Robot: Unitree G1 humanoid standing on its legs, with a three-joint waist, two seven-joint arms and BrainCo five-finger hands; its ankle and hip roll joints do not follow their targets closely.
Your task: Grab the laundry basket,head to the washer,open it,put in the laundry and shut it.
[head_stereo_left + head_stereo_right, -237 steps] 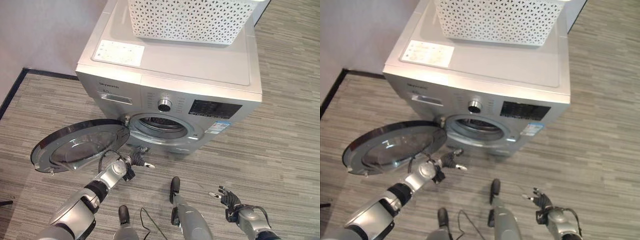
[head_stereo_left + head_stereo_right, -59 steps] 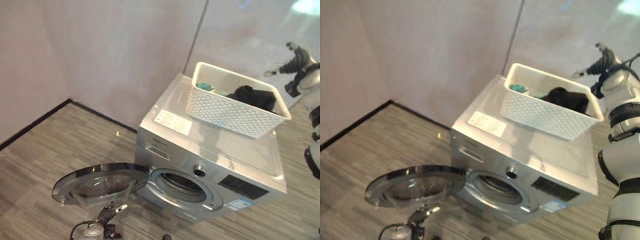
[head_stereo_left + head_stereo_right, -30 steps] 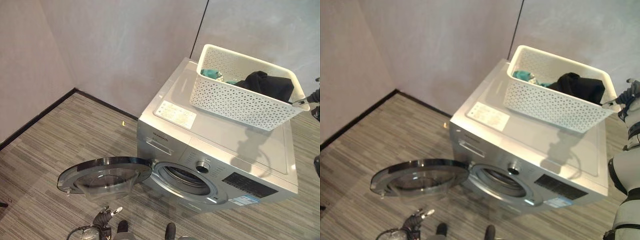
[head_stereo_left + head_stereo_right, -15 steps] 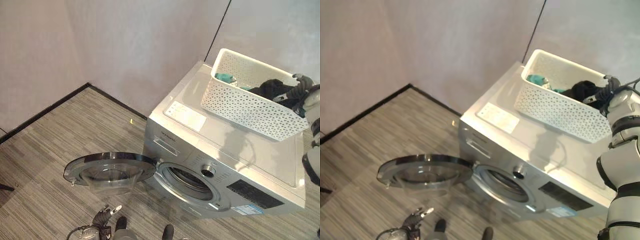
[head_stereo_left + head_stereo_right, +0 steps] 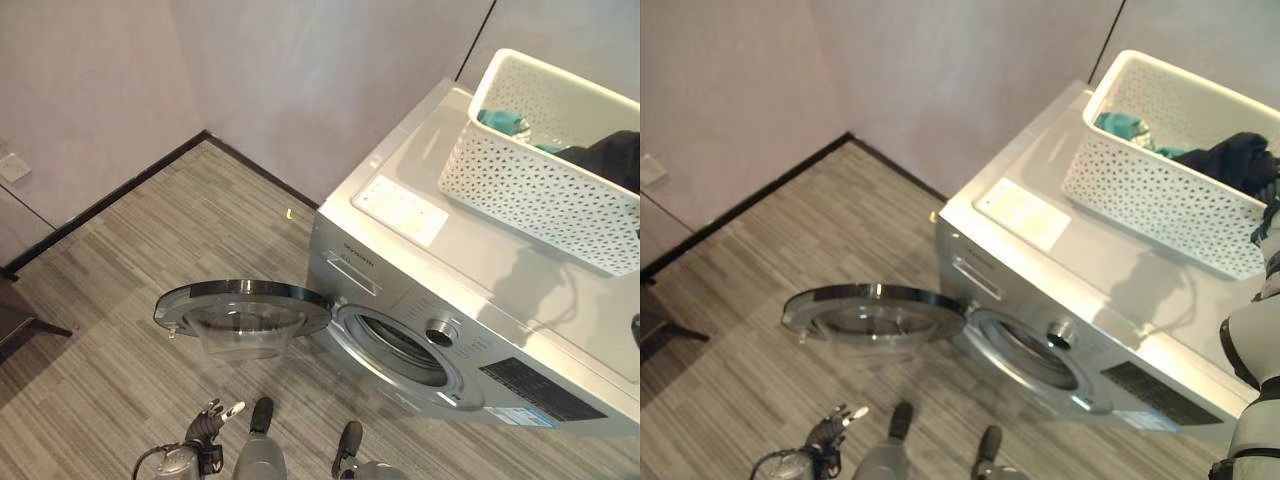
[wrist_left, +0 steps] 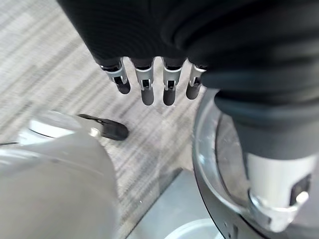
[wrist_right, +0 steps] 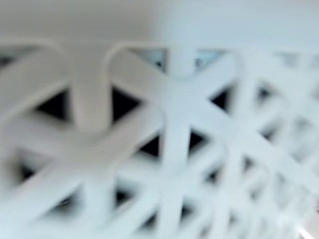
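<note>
Basket (image 5: 545, 190): atop washer (image 5: 480, 300), long axis running parallel to back wall.
Door (image 5: 243, 305): swung open, unchanged.
Left robot hand (image 5: 208, 425): low, fingers relaxed.
Right robot hand: raised, at the basket's wall.

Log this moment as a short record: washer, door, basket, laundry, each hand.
washer: silver front-loading washing machine, in a corner of the room
door: round glass door, swung fully open
basket: white perforated plastic laundry basket, resting on the washer's top
laundry: black garment and teal cloth, both in the basket
left hand: open, low near the floor, holding nothing
right hand: at the basket's wall, fingers unseen
</note>
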